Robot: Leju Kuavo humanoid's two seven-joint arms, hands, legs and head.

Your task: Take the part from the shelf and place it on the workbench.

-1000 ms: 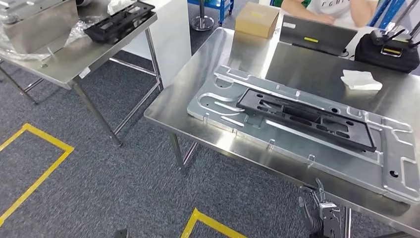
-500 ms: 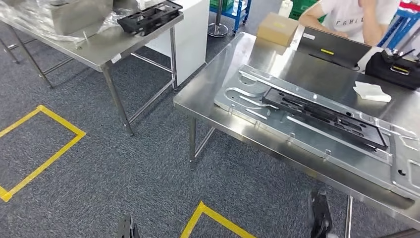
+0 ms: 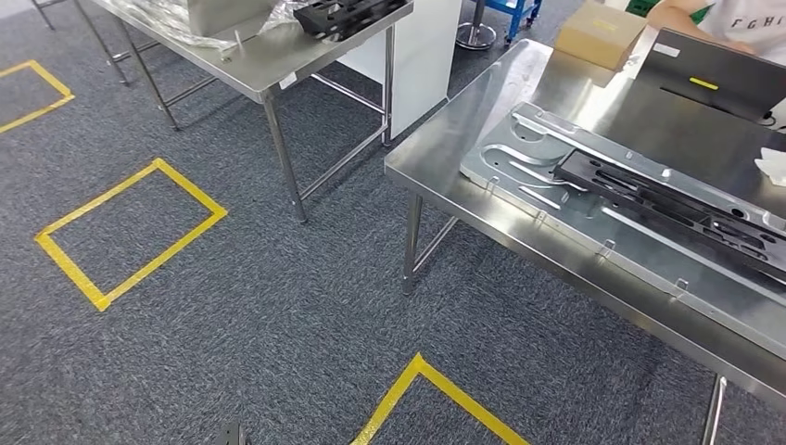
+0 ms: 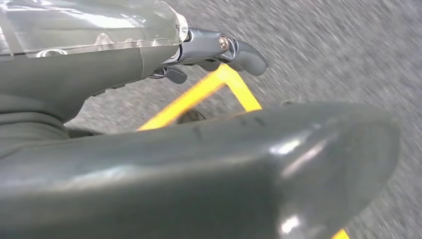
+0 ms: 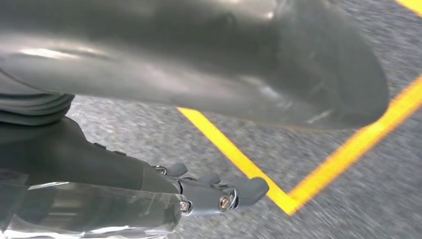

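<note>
Yellow tape squares [image 3: 130, 232] mark the grey carpet on the left. Behind them a steel counter [image 3: 278, 56] carries a black slotted plastic part [image 3: 348, 11], sitting at its right end next to crinkled clear wrap. Further right, a bigger steel counter [image 3: 445, 148] holds a silver machined metal plate [image 3: 593, 222] with another long black frame [image 3: 667, 199] lying on it. Both hands, left hand [image 4: 219, 50] and right hand [image 5: 214, 194], hang over the carpet holding nothing, fingers loosely out.
</note>
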